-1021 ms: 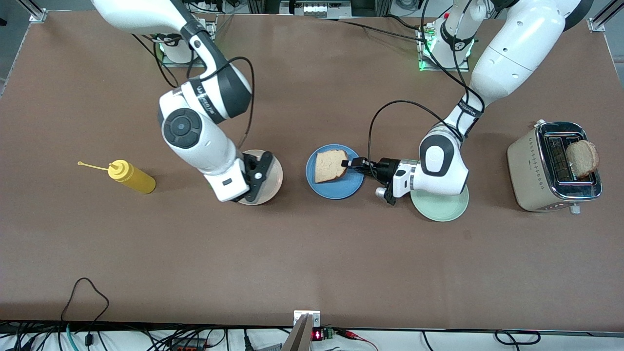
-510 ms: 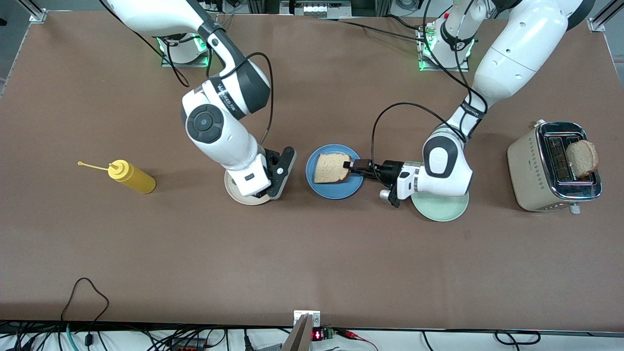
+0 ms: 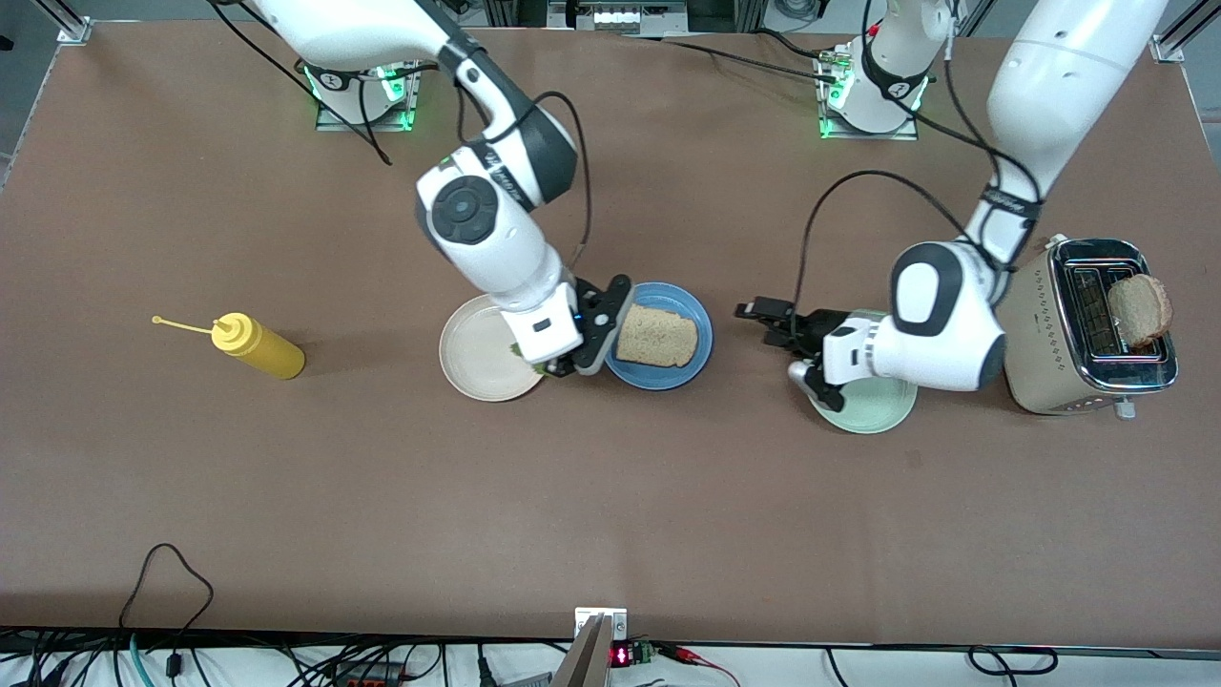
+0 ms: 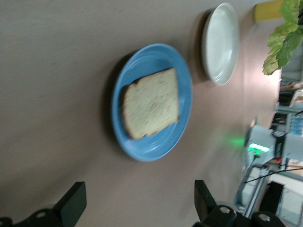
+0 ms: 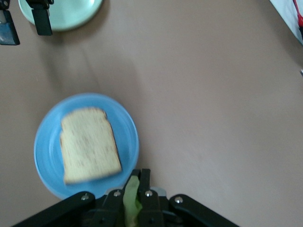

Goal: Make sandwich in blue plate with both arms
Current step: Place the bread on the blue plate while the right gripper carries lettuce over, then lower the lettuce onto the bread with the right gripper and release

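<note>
1. The right gripper (image 3: 584, 355) is hanging over the gap between the cream plate (image 3: 477, 358) and the blue plate (image 3: 689, 310), its fingers pinching shut on a lettuce leaf (image 5: 132, 199) whose crinkled green edge is peeking out between them.
2. A single square slice of light-brown bread (image 3: 655, 335) is lying flat in the blue plate, just beside that gripper.
3. The left gripper (image 3: 771, 322) is hovering over bare table between the blue plate and the mint-green plate (image 3: 868, 412), well apart from the bread, its fingers standing wide and gripping nothing.
4. The left arm is bending over the mint-green plate, wrist tilted.
5. A toaster (image 3: 1083, 329), toward the left arm's end, is holding a slice (image 3: 1139, 310).
</note>
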Tool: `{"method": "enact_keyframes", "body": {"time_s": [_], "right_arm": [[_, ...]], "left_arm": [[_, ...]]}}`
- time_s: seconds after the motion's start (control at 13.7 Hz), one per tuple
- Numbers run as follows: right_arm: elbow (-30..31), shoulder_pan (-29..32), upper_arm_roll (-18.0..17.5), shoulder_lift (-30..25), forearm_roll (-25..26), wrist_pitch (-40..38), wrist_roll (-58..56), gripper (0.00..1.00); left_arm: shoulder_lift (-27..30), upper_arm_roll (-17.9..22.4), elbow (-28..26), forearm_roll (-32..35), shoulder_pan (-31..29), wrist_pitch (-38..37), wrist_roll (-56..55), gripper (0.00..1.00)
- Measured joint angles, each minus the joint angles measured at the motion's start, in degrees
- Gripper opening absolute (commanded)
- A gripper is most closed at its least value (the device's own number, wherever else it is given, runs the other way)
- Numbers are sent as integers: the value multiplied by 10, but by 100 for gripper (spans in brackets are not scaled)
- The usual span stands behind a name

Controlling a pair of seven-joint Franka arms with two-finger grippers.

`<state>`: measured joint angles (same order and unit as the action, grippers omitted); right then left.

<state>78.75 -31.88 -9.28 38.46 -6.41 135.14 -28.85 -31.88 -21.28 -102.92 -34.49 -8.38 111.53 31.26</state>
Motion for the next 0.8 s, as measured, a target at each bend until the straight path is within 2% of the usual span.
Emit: {"method": "enact_keyframes", "body": {"time_s": [0.22,0.36,0.66,0.73,0.8], "right_arm": [[0,-33,-2,37,-26,85,30,0],[0,-49,-3,54,-26,113,55,0],[0,-80,-4,91,-26,155,68,0],[-1,-86,-4,102,-26,177,70,3],[-1,-89,-3,111,-26,191,70,34]], "left_arm": [[22,6,6,130,-31,-17,-10,100],[24,9,12,201,-46,-21,-13,100],[35,10,18,276,-76,-33,-13,100],[44,10,20,294,-82,-42,-13,100],[56,10,21,307,-88,-52,-13,100]]}}
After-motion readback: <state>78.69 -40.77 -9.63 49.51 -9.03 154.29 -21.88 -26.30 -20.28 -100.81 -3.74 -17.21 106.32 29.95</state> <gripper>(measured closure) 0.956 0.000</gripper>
